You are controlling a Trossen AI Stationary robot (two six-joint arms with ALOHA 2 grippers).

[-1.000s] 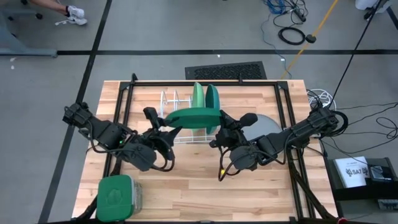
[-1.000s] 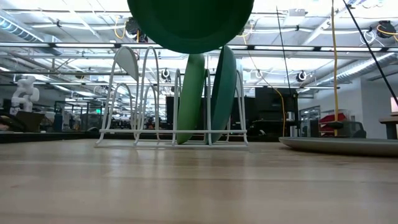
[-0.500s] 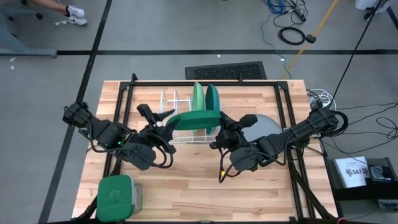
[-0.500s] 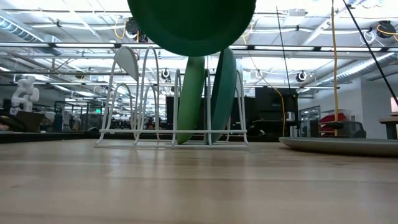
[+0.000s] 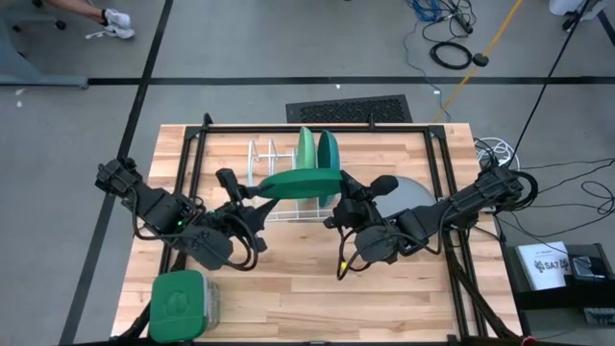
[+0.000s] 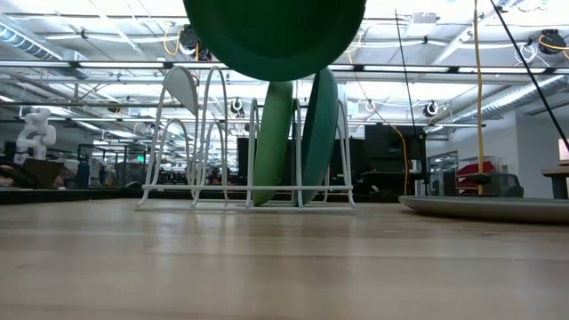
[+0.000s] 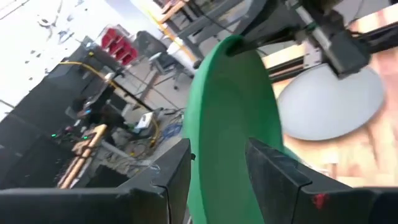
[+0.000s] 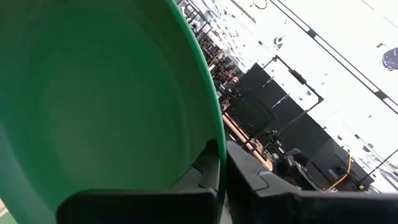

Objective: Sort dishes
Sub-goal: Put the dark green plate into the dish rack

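The dark green plate (image 5: 300, 183) hangs in the air in front of the white wire rack (image 5: 269, 159), its face turned toward the table's near edge; it also shows in the low view (image 6: 274, 36). My right gripper (image 5: 340, 185) is shut on its right rim. My left gripper (image 5: 245, 195) is open at its left rim, with one finger (image 7: 168, 180) on either side of the plate (image 7: 230, 124); I cannot tell whether they touch it. The mint green plate (image 5: 306, 149) and the teal plate (image 5: 328, 152) stand on edge in the rack. The grey plate (image 5: 411, 192) lies flat on the table. My right gripper pinches the dark green plate's rim (image 8: 211, 134) between its two fingers, on the plate's right side. The fingers come about level from the table's right. The plate is lifted clear of table and rack, standing steeply on edge.
A green square lidded container (image 5: 180, 303) sits at the near left corner. A black frame (image 5: 192, 144) runs around the work area. There is bare wood (image 5: 307, 288) along the near side between the arms.
My left gripper has barely moved and stays at the plate's left rim. The dark green plate stays lifted in my right gripper and has tipped slightly more on edge.
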